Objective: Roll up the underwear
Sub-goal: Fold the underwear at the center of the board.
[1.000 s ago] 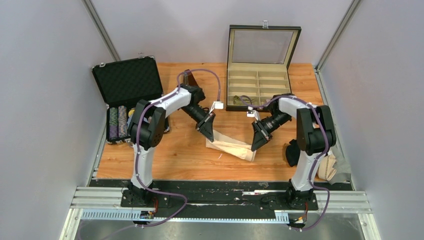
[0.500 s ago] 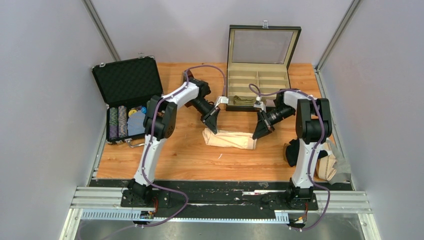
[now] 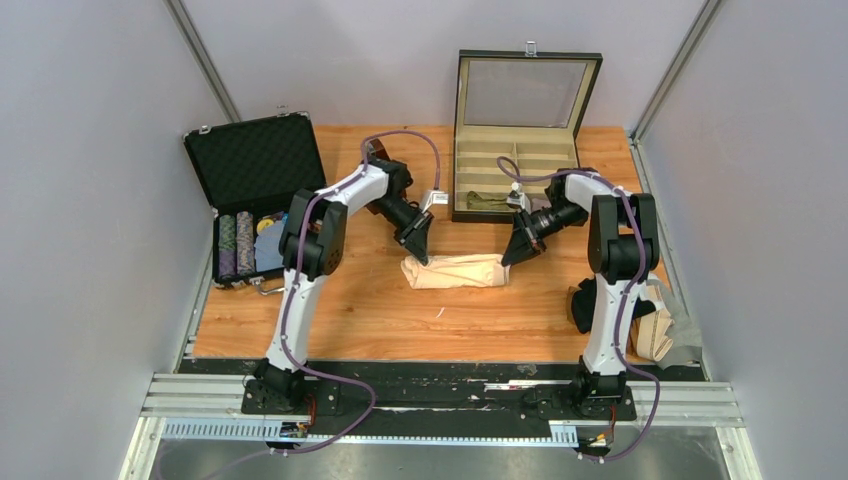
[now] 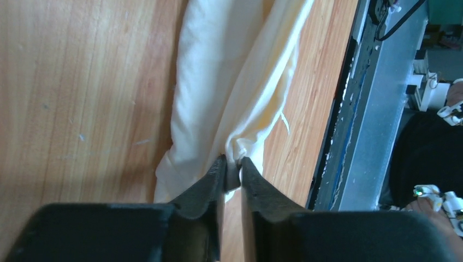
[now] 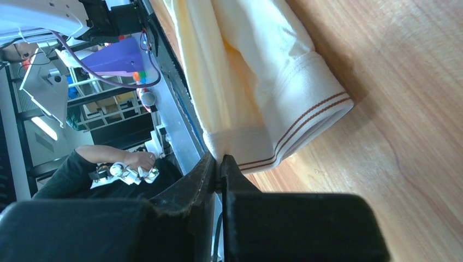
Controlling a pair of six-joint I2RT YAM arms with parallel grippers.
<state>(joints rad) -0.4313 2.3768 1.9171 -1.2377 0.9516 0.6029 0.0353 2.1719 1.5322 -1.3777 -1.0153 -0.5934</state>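
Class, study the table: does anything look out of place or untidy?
Yes. The heap of clothes at the near right corner sprawls to the edge of the table, and a grey cloth seems to hang over it. The cream underwear mid-table looks orderly.

The cream underwear [image 3: 455,271] (brown-striped waistband) lies loosely rolled, lengthwise.

Wooden table [image 3: 350,320]: cream underwear [image 3: 455,271], black case [image 3: 255,165], divided box [image 3: 515,160].

1. Plain grey walls [image 3: 90,200] stand on three sides.
2. The counter [image 3: 350,320] is brown wood.
3. Shiny metal rails [image 3: 180,395] run along its near edge.
4. Thin metal posts [image 3: 205,60] stand in the back corners.
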